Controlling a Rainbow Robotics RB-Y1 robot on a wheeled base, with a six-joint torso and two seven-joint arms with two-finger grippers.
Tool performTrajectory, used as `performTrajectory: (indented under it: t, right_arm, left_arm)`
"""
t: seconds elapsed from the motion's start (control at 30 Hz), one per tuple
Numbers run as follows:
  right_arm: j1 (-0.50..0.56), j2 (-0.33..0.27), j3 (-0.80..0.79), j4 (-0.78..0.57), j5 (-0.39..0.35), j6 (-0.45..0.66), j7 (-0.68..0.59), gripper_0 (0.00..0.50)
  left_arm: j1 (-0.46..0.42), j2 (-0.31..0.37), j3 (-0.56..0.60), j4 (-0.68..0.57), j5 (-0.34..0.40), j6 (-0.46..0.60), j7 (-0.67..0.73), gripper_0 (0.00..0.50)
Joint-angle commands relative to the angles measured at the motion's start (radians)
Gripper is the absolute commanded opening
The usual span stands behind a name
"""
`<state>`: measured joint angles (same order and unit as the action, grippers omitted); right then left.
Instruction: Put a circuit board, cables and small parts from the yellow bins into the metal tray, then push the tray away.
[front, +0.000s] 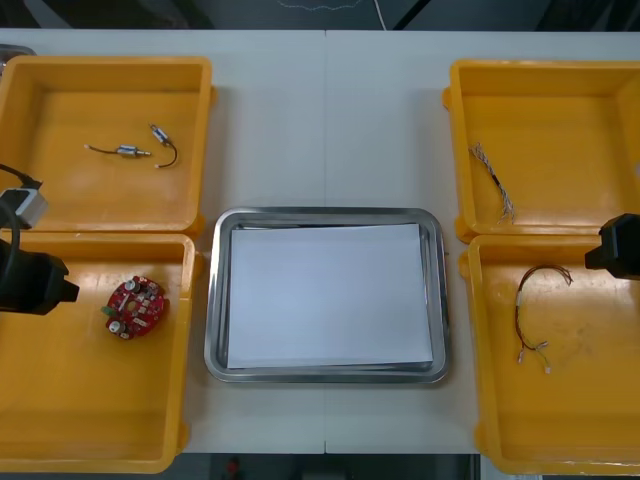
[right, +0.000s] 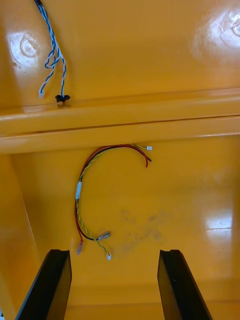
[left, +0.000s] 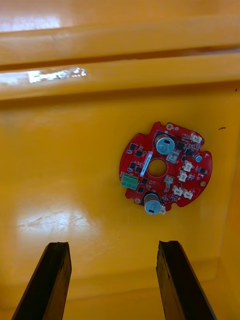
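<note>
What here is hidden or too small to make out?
Front view: the small metal parts in the far left bin are too small to identify.
Right wrist view: the blue and white cable is cut off by the picture's edge, beyond the open right gripper.
Left wrist view: any print on the circuit board is too small to read, ahead of the open left gripper.

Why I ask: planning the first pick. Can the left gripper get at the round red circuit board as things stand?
Likely yes. The left gripper, fingers open, hangs over the near left yellow bin; the round red circuit board lies on its floor beyond the fingers, nothing covering it.
</note>
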<state>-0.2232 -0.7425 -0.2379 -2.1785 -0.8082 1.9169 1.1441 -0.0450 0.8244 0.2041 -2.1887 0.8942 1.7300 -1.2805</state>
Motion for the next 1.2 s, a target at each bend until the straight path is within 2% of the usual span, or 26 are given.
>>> performTrajectory:
  t: [0.03,0.47,0.63,0.8,1.03,1.2]
  right_arm:
    - [0.048,0.048,-0.029,-0.007,0.035,0.003,-0.014,0.500]
    - [0.102,0.189,0.006,-0.007,0.169,0.003,-0.017,0.500]
    - [0.119,0.198,0.055,-0.007,0.222,0.003,-0.029,0.500]
    - [0.128,0.218,0.118,-0.006,0.314,-0.027,-0.050,0.500]
    - [0.128,0.281,0.126,-0.006,0.360,-0.052,-0.067,0.500]
    - [0.139,0.302,0.129,0.031,0.368,-0.124,-0.070,0.500]
  left_arm:
    - [0.054,0.001,-0.048,-0.009,-0.020,-0.052,-0.091,0.500]
    - [0.063,0.001,-0.166,0.069,-0.054,-0.173,-0.076,0.500]
    - [0.063,0.001,-0.193,0.098,-0.054,-0.207,-0.076,0.500]
    - [0.063,0.001,-0.224,0.116,-0.060,-0.228,-0.069,0.500]
    - [0.065,0.002,-0.259,0.139,-0.067,-0.268,-0.068,0.500]
    - [0.063,0.001,-0.284,0.152,-0.075,-0.293,-0.066,0.500]
